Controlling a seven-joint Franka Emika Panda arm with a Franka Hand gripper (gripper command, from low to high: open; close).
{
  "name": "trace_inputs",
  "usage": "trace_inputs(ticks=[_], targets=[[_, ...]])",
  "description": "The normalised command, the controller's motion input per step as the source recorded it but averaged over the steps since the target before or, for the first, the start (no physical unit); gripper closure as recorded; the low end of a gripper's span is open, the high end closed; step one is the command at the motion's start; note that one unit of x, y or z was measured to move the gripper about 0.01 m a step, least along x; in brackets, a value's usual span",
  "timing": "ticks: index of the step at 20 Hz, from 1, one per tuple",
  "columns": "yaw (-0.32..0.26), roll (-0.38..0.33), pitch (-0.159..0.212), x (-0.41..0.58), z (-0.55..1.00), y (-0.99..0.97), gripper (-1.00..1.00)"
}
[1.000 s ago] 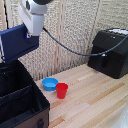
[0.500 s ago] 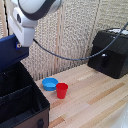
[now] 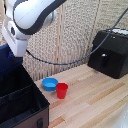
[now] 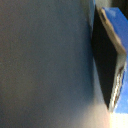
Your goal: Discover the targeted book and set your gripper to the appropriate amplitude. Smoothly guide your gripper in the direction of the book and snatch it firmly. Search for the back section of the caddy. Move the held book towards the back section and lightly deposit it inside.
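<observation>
The dark navy book (image 3: pixel 4 54) hangs at the exterior view's left edge, just above the black caddy (image 3: pixel 31 107), and is mostly cut off by the frame. My gripper (image 3: pixel 14 56) is at the end of the bulky white arm, right beside the book. Its fingers are hidden by the white base, but the book hangs in the air with it, so it looks shut on the book. In the blurred wrist view the book (image 4: pixel 107 57) shows close up as a large dark grey-blue surface, beside a blue gripper finger with a black pad. The caddy's divider (image 3: pixel 17 94) crosses its open inside.
A light blue bowl (image 3: pixel 49 83) and a red cup (image 3: pixel 61 90) stand on the wooden table (image 3: pixel 90 102) just to the right of the caddy in the exterior view. A black hard-shelled appliance (image 3: pixel 112 52) stands at the back right. A dark cable (image 3: pixel 60 62) runs from the arm past it and out of the frame.
The arm has swung toward the exterior view's left and lower, carrying the book over the caddy. The book now shows only at the frame's left edge.
</observation>
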Motion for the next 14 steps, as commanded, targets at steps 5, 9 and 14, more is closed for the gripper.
trace_inputs(ticks=[5,9,14], targets=[[-0.102,-0.059,-0.022,0.097,0.21,0.41,-1.00],[-0.127,-0.078,-0.007,0.001,0.22,0.45,-1.00],[-0.081,-0.051,0.031,0.055,0.35,0.25,-1.00]])
